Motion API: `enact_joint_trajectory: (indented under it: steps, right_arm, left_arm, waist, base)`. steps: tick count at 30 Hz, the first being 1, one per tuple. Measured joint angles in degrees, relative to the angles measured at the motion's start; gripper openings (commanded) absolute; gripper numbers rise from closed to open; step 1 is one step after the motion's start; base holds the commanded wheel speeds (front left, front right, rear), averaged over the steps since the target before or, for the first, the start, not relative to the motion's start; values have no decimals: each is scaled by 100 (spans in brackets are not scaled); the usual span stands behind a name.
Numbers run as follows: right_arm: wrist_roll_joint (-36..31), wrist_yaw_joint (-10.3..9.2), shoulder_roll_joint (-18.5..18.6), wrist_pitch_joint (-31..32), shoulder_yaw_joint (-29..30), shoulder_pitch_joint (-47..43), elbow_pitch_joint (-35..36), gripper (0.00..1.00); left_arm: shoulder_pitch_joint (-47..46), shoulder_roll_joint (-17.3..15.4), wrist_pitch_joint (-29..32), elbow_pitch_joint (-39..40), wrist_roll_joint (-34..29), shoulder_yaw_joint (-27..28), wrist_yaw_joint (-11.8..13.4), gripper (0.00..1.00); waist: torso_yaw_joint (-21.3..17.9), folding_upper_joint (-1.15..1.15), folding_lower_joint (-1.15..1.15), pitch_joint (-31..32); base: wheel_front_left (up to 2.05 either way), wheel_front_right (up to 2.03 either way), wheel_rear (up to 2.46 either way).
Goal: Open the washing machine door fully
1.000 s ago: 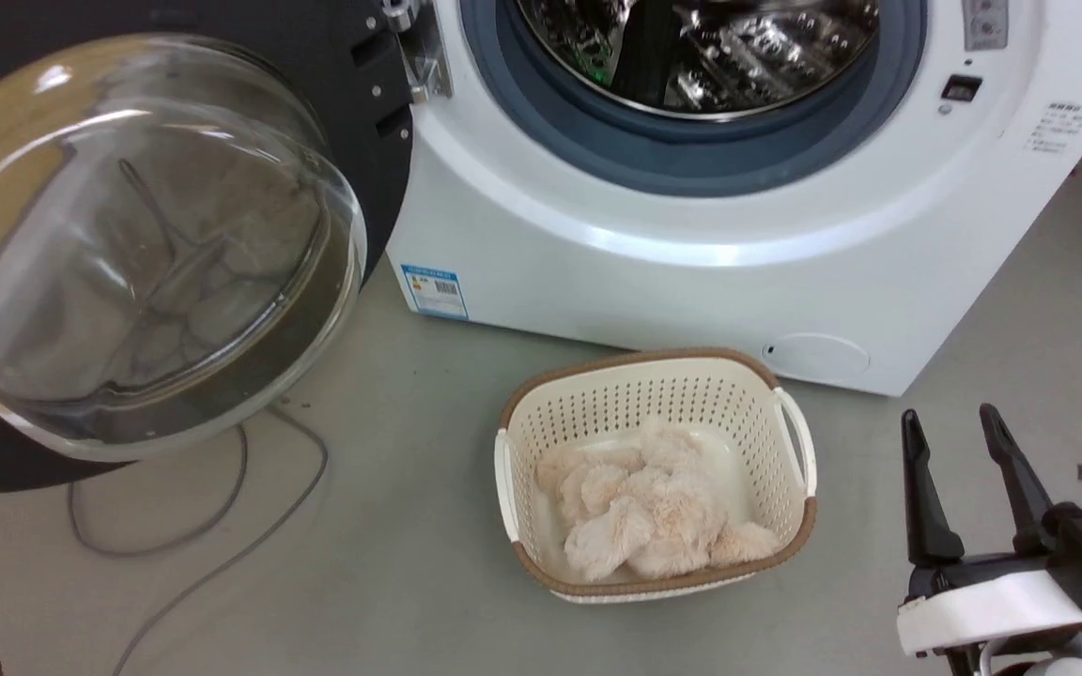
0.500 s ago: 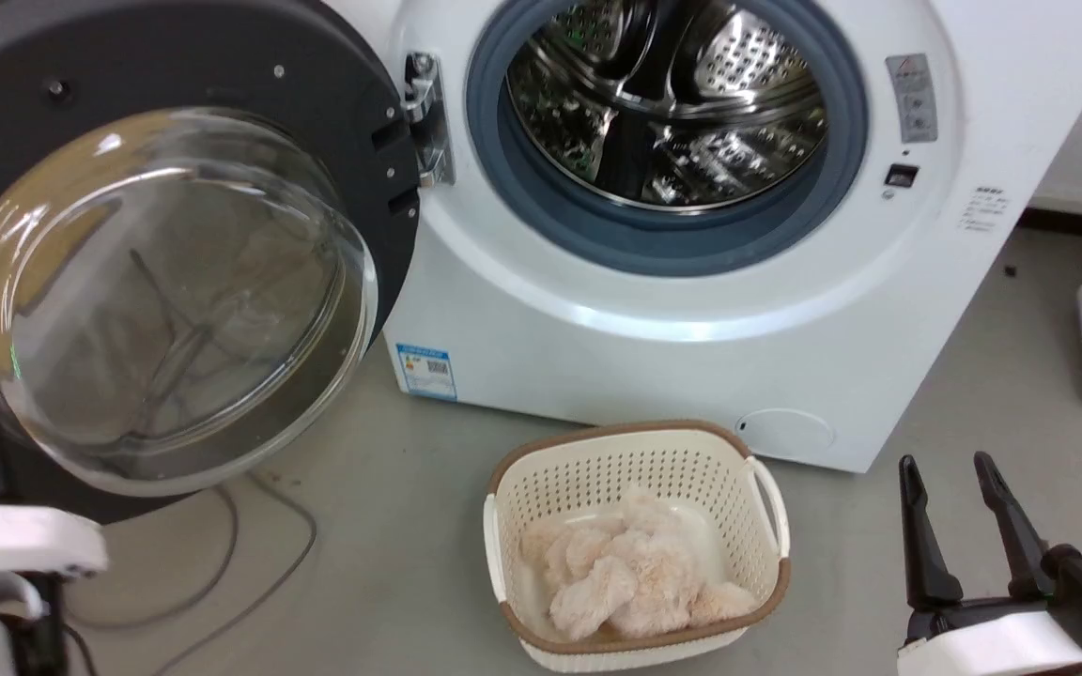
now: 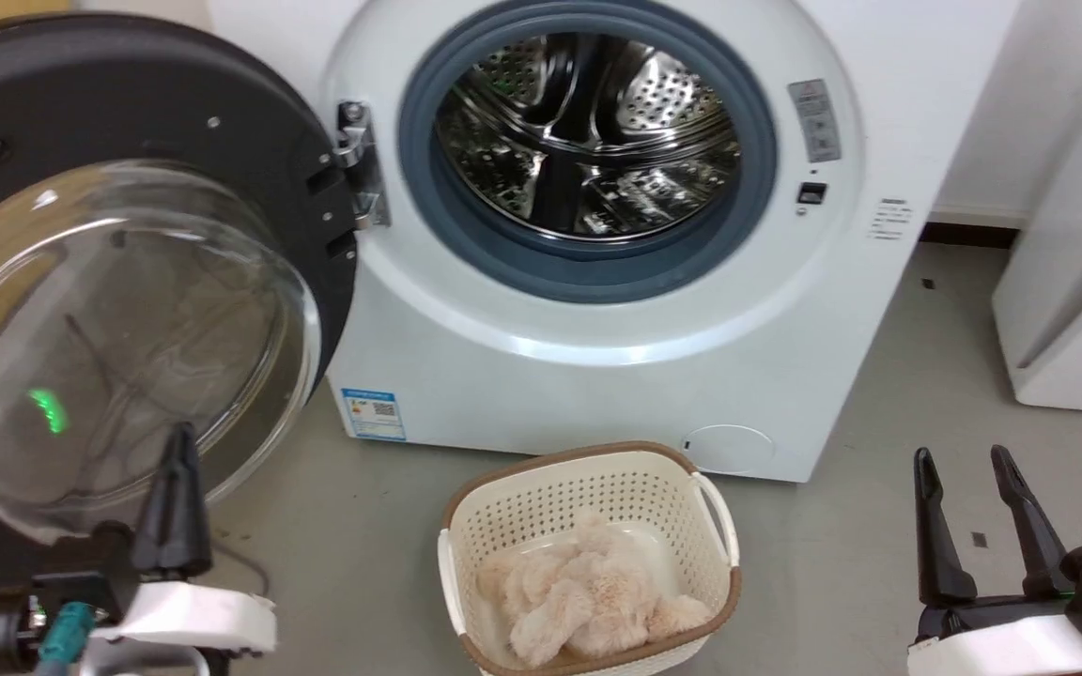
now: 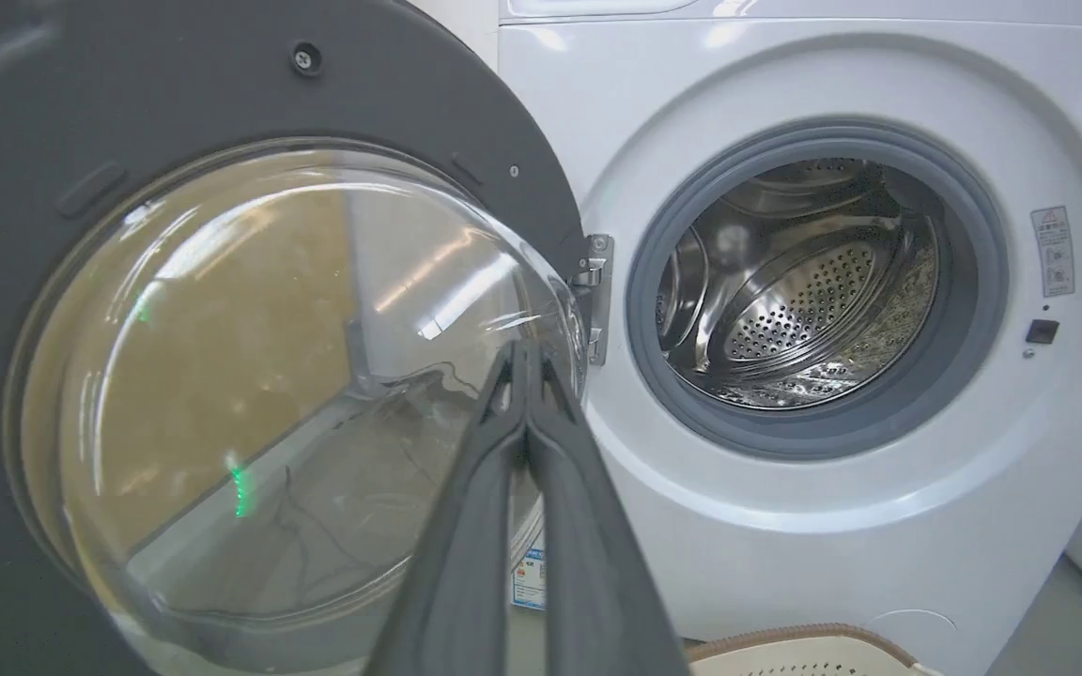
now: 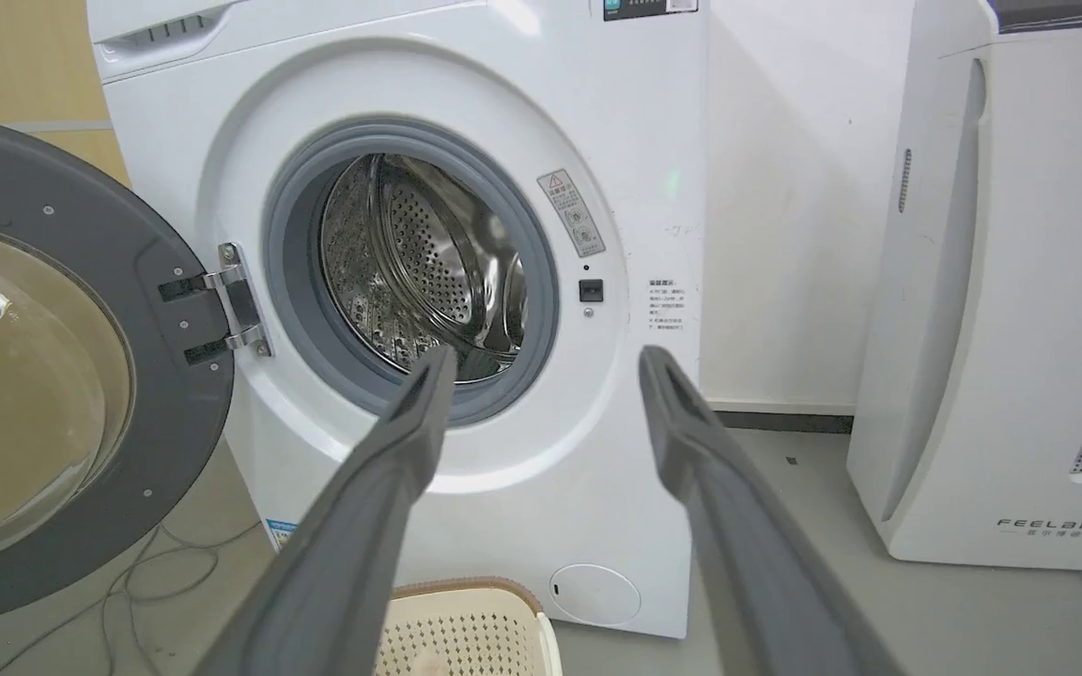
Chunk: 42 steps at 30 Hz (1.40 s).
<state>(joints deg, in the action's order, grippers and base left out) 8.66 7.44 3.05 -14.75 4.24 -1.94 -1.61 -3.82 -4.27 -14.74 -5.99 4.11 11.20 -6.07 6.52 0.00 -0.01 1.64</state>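
Washing machine door (image 3: 128,103) hangs wide at upper left. My left gripper (image 3: 181,434) is clenched empty at lower left and my right gripper (image 3: 962,455) is released at lower right, with the laundry basket (image 3: 550,498) between them.

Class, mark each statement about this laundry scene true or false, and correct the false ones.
1. The door stands open, clear of the drum. True.
2. The left gripper is open. False: it is shut.
3. The basket is empty. False: it holds pale fluffy cloth.
4. The right gripper is open, holding nothing. True.
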Motion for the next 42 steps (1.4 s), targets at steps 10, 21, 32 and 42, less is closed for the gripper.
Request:
enact_joint_trajectory:
  steps: [10, 21, 32, 42]
  right_arm:
    - [2, 0, 0, 0, -51, -126, 46, 100]
    - [10, 0, 0, 0, -100, -253, 30, 100]
    - [-3, 0, 1, 34, -111, -248, 14, 0]
    - [-57, 0, 1, 153, -130, -235, 16, 0]
  left_arm:
    - [313, 99, 0, 287, 4, -379, 42, 100]
    - [619, 133, 0, 205, 111, -702, 34, 100]
    - [627, 143, 30, 186, 115, -715, 37, 0]
    - [622, 144, 157, 202, 101, -744, 85, 0]
  waist:
    - [-369, 0, 0, 94]
    - [-603, 0, 1, 151]
    - [-650, 0, 1, 135]
    - [-650, 0, 1, 110]
  base:
    - [0, 0, 0]
    - [0, 0, 0]
    - [0, 0, 0]
    - [0, 0, 0]
